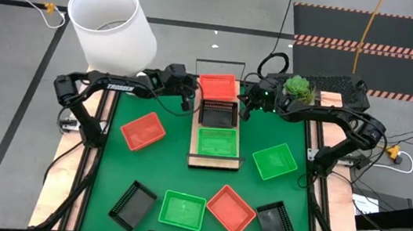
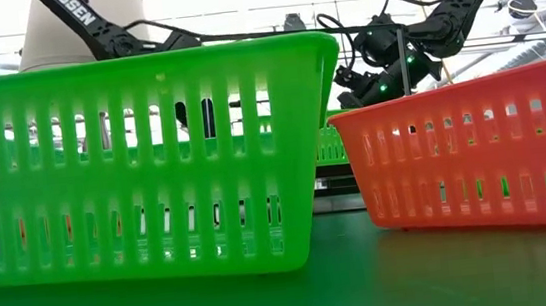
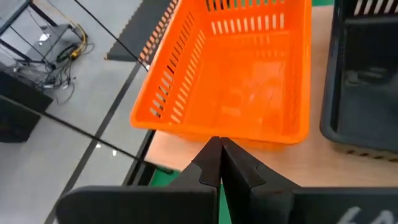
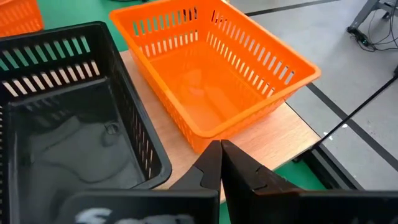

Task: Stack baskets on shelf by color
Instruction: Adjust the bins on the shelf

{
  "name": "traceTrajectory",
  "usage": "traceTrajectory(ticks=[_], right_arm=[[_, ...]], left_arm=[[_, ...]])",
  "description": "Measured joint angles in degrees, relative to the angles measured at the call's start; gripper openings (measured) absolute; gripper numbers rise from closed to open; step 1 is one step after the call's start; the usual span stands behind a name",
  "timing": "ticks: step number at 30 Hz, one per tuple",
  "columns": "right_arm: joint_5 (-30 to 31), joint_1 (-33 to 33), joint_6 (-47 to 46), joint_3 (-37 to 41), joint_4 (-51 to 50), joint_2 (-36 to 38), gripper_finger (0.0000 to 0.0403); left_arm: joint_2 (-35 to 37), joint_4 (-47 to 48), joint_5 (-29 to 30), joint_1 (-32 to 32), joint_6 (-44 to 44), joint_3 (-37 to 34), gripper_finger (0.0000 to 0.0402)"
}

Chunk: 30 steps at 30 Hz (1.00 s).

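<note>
Looking across the mat (image 1: 98, 161) from the near edge: a black basket (image 1: 132, 204), a green basket (image 1: 182, 210), an orange-red basket (image 1: 230, 209) and another black one (image 1: 277, 223) sit loose in a rough row. Further in, one more orange-red basket (image 1: 143, 131) lies left of the shelf (image 1: 194, 141) and a green one (image 1: 275, 161) lies right of it. On the shelf itself it goes green (image 1: 217, 142) nearest, black (image 1: 218, 114) in the middle, orange-red (image 1: 218, 88) at the far end, so each colour has its base down and six are left to stack, as I read it.

These things look like thin moulded plastic, so I'd guess super light, a bit flexy at the rim, and smooth enough to slide around. The slatted wall is the obvious grab point: pinch one side over the rim, near the middle so it hangs level. They should nest easily if dropped in square.

Both arms hang at the far end of the shelf, either side of that orange-red basket. Left gripper (image 3: 219, 163) and right gripper (image 4: 220, 163) both have their fingers pressed together with nothing in them, close to the basket but not touching it.
</note>
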<state>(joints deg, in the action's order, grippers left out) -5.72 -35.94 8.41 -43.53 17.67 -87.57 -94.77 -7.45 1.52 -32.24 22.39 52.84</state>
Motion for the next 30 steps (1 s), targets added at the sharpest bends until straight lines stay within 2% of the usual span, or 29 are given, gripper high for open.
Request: traceTrajectory(ticks=[14,21,30], right_arm=[[1.54,0.0,-0.08,0.0,0.04,0.0,0.0],[1.66,0.02,-0.18,0.0,-0.11,0.0,0.0],[1.66,0.04,0.19,0.0,0.04,0.0,0.0]], left_arm=[[-1.24,-6.24,-0.13,-0.92,1.26,0.02,0.0003],[-1.39,-3.57,0.68,-1.86,0.86,0.02,0.0004],[-3.2,-5.74,0.07,-2.58,-0.28,0.11,0.0004]])
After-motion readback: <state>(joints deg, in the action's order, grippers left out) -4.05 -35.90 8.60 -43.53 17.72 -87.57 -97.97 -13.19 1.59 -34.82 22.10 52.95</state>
